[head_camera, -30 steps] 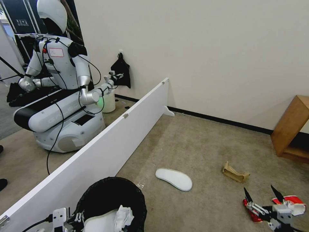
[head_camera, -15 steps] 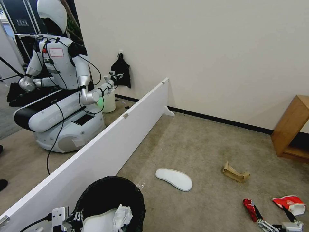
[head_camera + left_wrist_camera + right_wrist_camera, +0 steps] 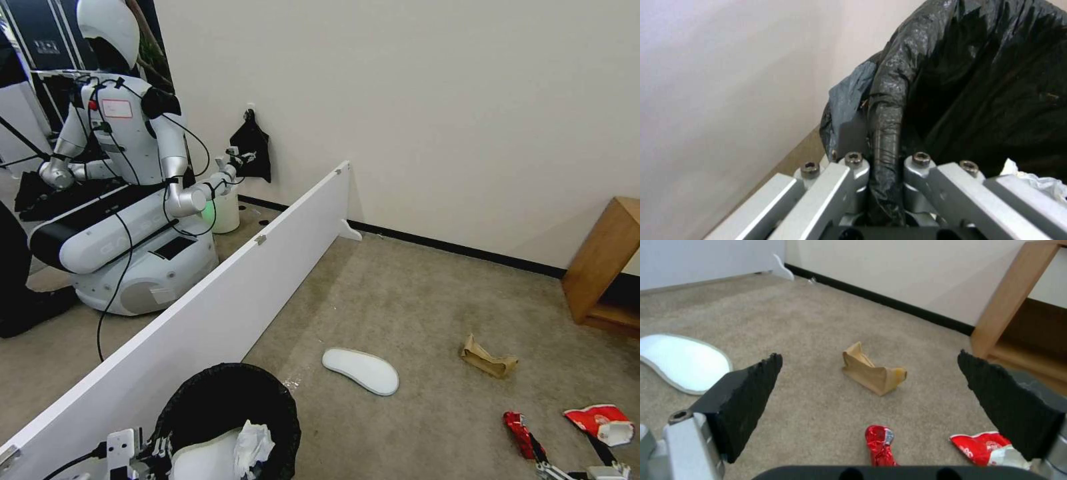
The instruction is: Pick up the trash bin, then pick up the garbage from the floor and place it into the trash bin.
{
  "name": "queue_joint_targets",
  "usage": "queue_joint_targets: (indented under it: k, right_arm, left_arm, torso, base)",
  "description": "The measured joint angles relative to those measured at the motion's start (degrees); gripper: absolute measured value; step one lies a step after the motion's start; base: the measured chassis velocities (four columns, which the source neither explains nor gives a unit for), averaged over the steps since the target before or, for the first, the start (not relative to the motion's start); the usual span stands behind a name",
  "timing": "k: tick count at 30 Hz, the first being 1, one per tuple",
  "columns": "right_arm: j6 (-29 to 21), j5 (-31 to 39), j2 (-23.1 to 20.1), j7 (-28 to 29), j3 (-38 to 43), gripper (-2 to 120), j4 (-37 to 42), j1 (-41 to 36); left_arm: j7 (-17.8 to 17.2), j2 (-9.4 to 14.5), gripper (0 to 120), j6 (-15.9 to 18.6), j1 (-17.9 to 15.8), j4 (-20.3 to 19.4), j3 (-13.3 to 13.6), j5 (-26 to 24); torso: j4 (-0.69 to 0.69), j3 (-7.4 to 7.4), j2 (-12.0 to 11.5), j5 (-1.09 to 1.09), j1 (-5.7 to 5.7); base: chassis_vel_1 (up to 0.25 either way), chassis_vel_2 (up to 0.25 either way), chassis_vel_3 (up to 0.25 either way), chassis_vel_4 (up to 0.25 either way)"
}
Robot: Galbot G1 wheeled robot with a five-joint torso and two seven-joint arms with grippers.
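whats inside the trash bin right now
Inside the trash bin, held by the left gripper: a crumpled tissue on a flat white piece. Anything beneath is hidden.

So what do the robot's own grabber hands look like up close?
The left gripper is silvery grey metal, made of flat bars joined by small round bolts, on a black base. The right gripper has two black, rough, wedge-shaped fingers on light grey metal mounts, with a dark rounded body below. In the head view, a black cable runs near the left one.
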Motion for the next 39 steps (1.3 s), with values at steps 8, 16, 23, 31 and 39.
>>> queue_joint_targets:
  k: [8, 16, 23, 31, 39]
  right_arm:
    - [0.0, 0.4, -0.1, -0.2, -0.1, 100, 0.0, -0.3]
    - [0.0, 0.6, 0.1, -0.4, -0.5, 100, 0.2, -0.4]
    - [0.0, 0.7, -0.2, -0.6, -0.4, 100, 0.2, -0.5]
    - [0.0, 0.9, -0.4, -0.6, -0.3, 100, 0.4, -0.4]
    - [0.0, 0.8, -0.3, -0.7, -0.4, 100, 0.4, -0.4]
  left_arm:
    - [-0.7, -0.1, 4, -0.6, 0.0, 0.0, 0.2, -0.6]
    - [-0.7, -0.1, 4, -0.7, 0.0, 0.1, 0.2, -0.4]
    - [-0.7, -0.1, 4, -0.7, 0.0, 0.1, 0.2, -0.4]
    - [-0.7, -0.2, 4, -0.7, 0.0, 0.1, 0.3, -0.4]
    - [-0.7, -0.4, 4, -0.8, 0.1, 0.1, 0.2, -0.4]
  torso:
    - [0.00, 0.00, 0.0, 0.00, 0.00]
    - [0.00, 0.00, 0.0, -0.01, 0.00]
    - [0.00, 0.00, 0.0, 0.00, 0.01]
    - [0.00, 0.00, 0.0, -0.01, 0.01]
    - [-0.01, 0.00, 0.0, 0.00, 0.00]
  base:
    - [0.000, 0.000, 0.000, 0.000]
    - [0.000, 0.000, 0.000, 0.000]
    - [0.000, 0.000, 0.000, 0.000]
    - [-0.028, -0.027, -0.034, -0.030]
    - [-0.088, -0.095, -0.086, -0.088]
